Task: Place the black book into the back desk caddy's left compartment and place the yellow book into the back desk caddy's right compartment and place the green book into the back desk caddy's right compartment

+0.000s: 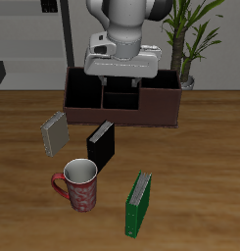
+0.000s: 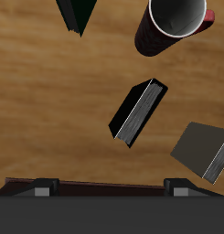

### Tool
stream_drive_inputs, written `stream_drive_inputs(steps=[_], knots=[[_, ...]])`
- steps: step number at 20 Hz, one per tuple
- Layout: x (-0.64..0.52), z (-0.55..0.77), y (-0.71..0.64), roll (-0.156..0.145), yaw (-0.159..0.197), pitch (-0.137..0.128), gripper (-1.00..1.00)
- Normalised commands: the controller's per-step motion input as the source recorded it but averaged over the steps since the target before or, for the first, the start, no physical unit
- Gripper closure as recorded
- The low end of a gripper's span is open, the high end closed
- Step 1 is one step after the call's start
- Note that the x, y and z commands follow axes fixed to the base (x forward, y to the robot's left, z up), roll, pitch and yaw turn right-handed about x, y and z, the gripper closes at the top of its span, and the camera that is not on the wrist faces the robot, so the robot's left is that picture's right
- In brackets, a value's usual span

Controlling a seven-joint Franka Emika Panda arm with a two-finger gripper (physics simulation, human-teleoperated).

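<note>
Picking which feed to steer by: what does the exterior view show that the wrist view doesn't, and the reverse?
Only the exterior view shows the desk caddy with its compartments, the plant, the arm, and the whole green book. Only the wrist view shows the black book from straight above, page edges visible. Both show the black book, the red mug, the grey-covered book, and the wooden table.

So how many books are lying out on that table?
3. The black book stands upright near the desk caddy; a grey-covered book leans beside it; the green book stands nearest the table's front edge, beside the red mug. None seems hidden.
</note>
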Motion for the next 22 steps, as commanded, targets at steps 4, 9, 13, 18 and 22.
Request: stream_drive_inputs(steps=[4,9,13,18,22], knots=[[0.04,-0.08,0.16,0.025,-0.003,0.026,-1.00],[0.09,-0.01,0.04,-0.016,-0.012,-0.002,-1.00],[0.21,0.07,-0.25,0.009,-0.043,-0.008,-1.00],[0.13,0.03,-0.39,0.040,-0.072,-0.045,-1.00],[0.16,-0.05,-0.49,0.006,-0.067,-0.062,-1.00]])
